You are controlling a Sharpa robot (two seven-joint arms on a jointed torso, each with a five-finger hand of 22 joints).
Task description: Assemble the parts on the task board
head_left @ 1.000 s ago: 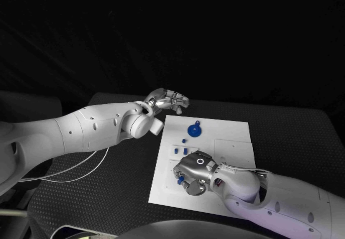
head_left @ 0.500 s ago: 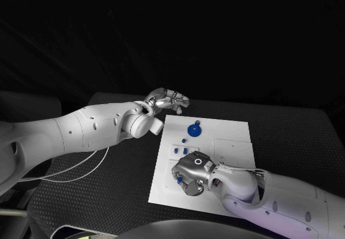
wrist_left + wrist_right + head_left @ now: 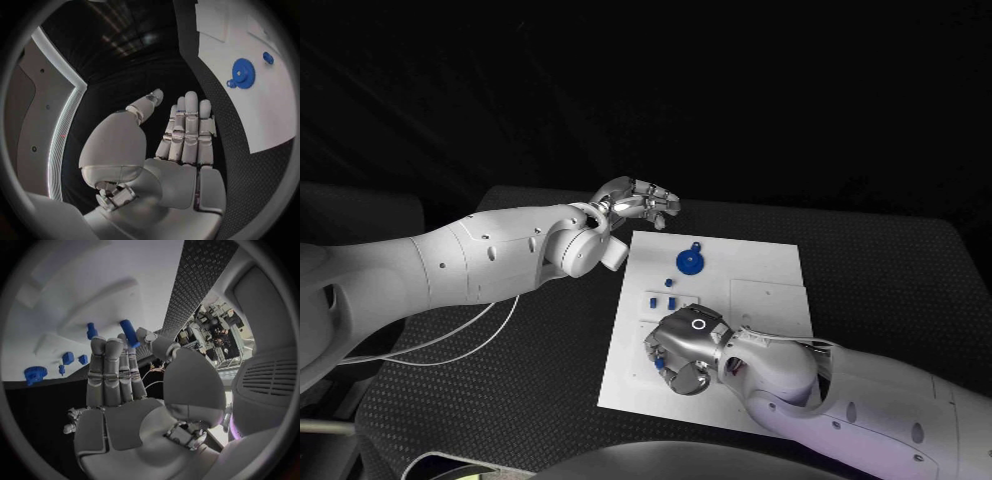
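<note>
We see the task board point(image 3: 733, 300) lying in the middle of the black table point(image 3: 877, 270), a white plate with no writing or brand mark that we can read. Our right hand point(image 3: 682, 350) rests over the board's near left part, and in the right wrist view a blue cylindrical part point(image 3: 129, 333) is pinched between its thumb and fingertips point(image 3: 119, 347), the other fingers straight and close together. A second small blue peg point(image 3: 92, 330) stands on the board just beside it. Farther off we see a blue gear point(image 3: 691, 262) lying flat near the board's far left corner, with small blue pieces point(image 3: 669, 297) between it and our right hand. Our left hand point(image 3: 638, 203) hovers just beyond the board's far left corner, holding nothing, its fingers extended and side by side.
</note>
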